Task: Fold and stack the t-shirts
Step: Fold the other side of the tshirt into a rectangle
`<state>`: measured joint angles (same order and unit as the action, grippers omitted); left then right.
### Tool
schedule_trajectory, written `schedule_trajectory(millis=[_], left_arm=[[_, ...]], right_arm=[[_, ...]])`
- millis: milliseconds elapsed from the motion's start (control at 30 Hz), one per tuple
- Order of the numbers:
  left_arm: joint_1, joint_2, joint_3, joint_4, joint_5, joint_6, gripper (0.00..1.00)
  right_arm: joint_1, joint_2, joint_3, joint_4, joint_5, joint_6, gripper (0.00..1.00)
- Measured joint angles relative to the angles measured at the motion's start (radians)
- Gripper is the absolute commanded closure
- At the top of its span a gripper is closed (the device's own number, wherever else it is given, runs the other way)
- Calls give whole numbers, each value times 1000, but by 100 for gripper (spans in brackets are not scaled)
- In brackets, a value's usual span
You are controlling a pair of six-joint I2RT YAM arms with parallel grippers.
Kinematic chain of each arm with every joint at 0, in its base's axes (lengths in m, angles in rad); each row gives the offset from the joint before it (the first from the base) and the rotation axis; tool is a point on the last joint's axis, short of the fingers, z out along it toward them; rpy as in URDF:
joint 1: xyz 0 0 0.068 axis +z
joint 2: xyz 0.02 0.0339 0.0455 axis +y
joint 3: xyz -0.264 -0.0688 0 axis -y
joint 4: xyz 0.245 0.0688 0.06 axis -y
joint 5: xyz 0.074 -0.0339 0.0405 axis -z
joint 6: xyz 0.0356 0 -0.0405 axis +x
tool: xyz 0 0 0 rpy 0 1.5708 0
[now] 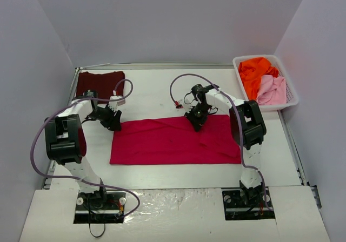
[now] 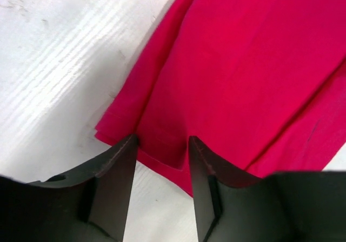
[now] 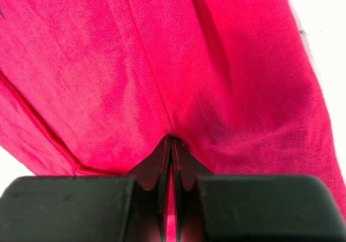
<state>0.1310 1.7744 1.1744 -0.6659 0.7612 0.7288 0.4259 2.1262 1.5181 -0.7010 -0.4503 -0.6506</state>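
The crimson-red t-shirt (image 1: 173,142) lies folded into a wide rectangle mid-table. My left gripper (image 1: 113,119) sits at its back left corner. In the left wrist view this gripper (image 2: 162,140) is open, its fingertips (image 2: 131,142) either side of the red t-shirt's (image 2: 243,64) hem corner, which lies flat on the table. My right gripper (image 1: 194,119) is at the shirt's back edge, right of centre. In its wrist view it (image 3: 172,139) is shut on a pinch of red cloth (image 3: 108,64), which puckers at the tips. A dark maroon t-shirt (image 1: 100,82) lies folded at the back left.
A white mesh basket (image 1: 292,93) stands at the back right with an orange t-shirt (image 1: 257,69) and a pale pink one (image 1: 272,89) bunched inside. White table (image 1: 162,93) shows between the red shirt and the back wall. Grey walls close in on three sides.
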Motion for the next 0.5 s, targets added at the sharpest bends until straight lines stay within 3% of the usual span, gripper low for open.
schedule_trajectory(millis=[133, 167, 500], left_arm=[[-5, 18, 0, -30, -1, 14, 84], [-6, 19, 0, -35, -1, 21, 97], [-7, 6, 0, -32, -9, 21, 98]], right_arm=[[0, 0, 0, 0, 0, 0, 100], [0, 0, 0, 0, 0, 0, 100], [0, 0, -1, 1, 0, 0, 100]])
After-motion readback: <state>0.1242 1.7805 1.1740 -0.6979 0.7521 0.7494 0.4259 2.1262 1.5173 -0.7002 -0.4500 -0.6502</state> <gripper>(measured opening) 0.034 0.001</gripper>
